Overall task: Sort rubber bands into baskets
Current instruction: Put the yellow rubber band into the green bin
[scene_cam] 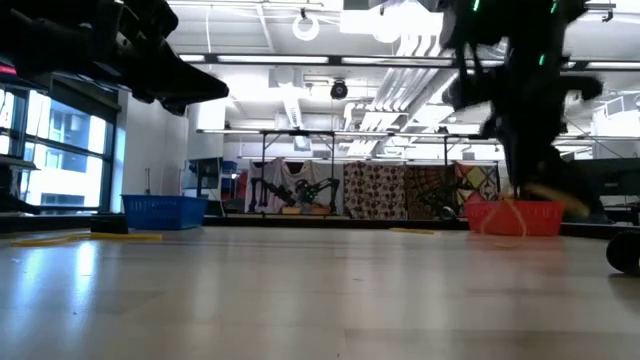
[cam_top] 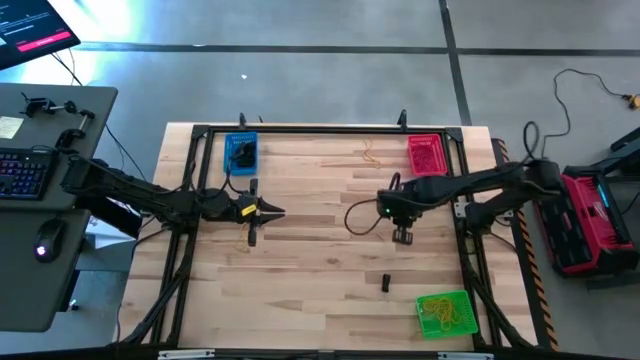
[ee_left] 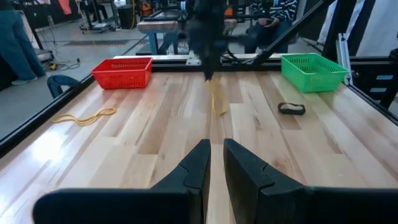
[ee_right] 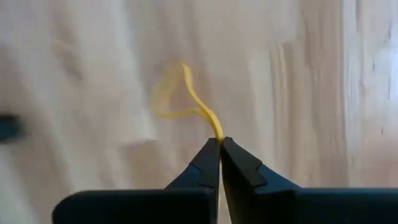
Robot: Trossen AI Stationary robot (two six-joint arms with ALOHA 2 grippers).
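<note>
Right wrist view shows your right gripper (ee_right: 220, 142) pinched shut on a yellow rubber band (ee_right: 186, 99), just above the table (cam_top: 300, 290), between the red basket (cam_top: 427, 154) and the green basket (cam_top: 445, 314). Lift straight before swinging toward the green basket, so the loop doesn't drag. Your left gripper (cam_top: 268, 211) waits near the blue basket (cam_top: 242, 153), fingers nearly together, holding nothing.
</note>
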